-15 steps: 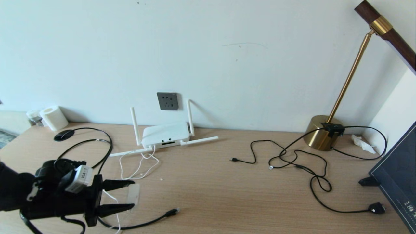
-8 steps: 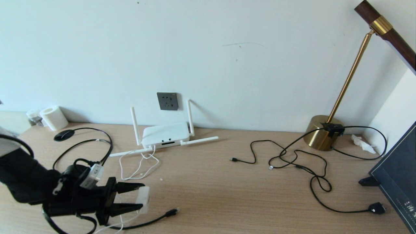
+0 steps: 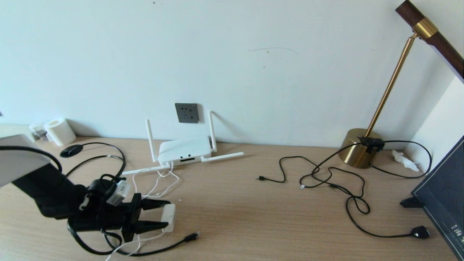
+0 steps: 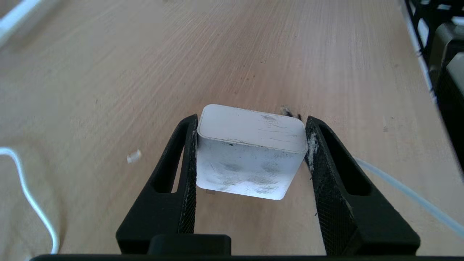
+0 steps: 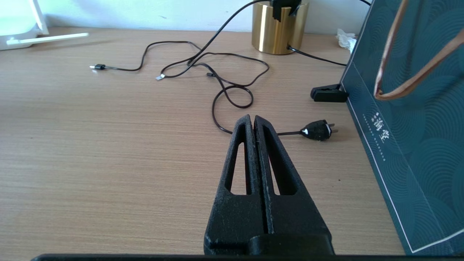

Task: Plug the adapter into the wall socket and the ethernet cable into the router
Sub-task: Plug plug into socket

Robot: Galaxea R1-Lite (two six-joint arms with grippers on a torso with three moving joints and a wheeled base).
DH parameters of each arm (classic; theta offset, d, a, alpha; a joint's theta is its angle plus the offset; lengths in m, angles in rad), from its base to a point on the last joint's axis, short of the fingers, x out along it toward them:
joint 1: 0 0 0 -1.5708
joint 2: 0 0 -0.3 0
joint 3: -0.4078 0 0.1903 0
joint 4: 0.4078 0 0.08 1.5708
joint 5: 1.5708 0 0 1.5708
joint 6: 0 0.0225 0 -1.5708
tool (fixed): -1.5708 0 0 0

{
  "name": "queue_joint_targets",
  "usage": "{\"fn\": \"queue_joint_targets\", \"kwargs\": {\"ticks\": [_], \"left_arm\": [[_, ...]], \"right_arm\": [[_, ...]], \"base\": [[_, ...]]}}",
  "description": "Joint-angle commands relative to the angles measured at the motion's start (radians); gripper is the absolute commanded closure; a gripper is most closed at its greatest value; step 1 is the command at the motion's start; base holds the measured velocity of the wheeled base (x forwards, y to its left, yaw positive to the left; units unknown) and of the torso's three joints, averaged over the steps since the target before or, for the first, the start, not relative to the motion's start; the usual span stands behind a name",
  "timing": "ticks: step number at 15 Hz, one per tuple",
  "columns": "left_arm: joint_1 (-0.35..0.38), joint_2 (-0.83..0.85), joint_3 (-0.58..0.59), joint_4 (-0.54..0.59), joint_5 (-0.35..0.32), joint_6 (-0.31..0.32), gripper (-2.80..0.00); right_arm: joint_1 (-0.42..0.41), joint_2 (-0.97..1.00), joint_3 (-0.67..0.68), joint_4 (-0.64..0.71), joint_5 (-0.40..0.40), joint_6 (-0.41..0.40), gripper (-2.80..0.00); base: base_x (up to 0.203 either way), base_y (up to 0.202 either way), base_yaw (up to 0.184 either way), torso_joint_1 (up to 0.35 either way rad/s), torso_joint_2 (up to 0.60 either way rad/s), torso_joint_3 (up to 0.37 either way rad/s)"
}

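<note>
Adapter — a small white cube-shaped plastic power plug with rounded edges — sits clamped between the two black jaws of the left gripper, held clear of the light wood-grain counter. In the left wrist view its near face carries grey smudges and its top face shows fine scratches; the jaw pads press flat against its two opposite sides. A thin white cord trails from the gripper area across the counter toward the router.

Left gripper position: near the front left of the counter, jaws pointing roughly level toward the right of the head view. A long thin black ethernet cable lies on the counter just beneath it, its small black plug resting to the right of the jaws.

Flat white rounded router with four slim stick antennas stands at the back of the counter against the wall. Dark grey square wall socket is mounted on the wall directly above it — nothing is plugged into it.

Right gripper: jaws pressed fully together, holding nothing, above the right part of the counter near a dark teal paper bag. Thin black cables and a brass lamp base lie further back on the right.
</note>
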Motion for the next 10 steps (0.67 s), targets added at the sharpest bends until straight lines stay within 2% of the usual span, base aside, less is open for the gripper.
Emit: {"fn": "queue_joint_targets", "kwargs": {"ticks": [1,3,10], "left_arm": [[-0.001,0.022,-0.018,-0.072,-0.005,0.006,0.0],[-0.004,0.027,-0.025,-0.112,0.0,-0.001,0.0],[-0.005,0.084,-0.111,-0.113,-0.005,-0.001,0.0]], "right_arm": [[0.0,0.0,0.0,0.0,0.0,0.001,0.0],[0.0,0.0,0.0,0.0,0.0,0.0,0.0],[0.0,0.0,0.0,0.001,0.0,0.001,0.0]], "base": [[0.0,0.0,0.0,0.0,0.0,0.0],[0.0,0.0,0.0,0.0,0.0,0.0],[0.0,0.0,0.0,0.0,0.0,0.0]]}}
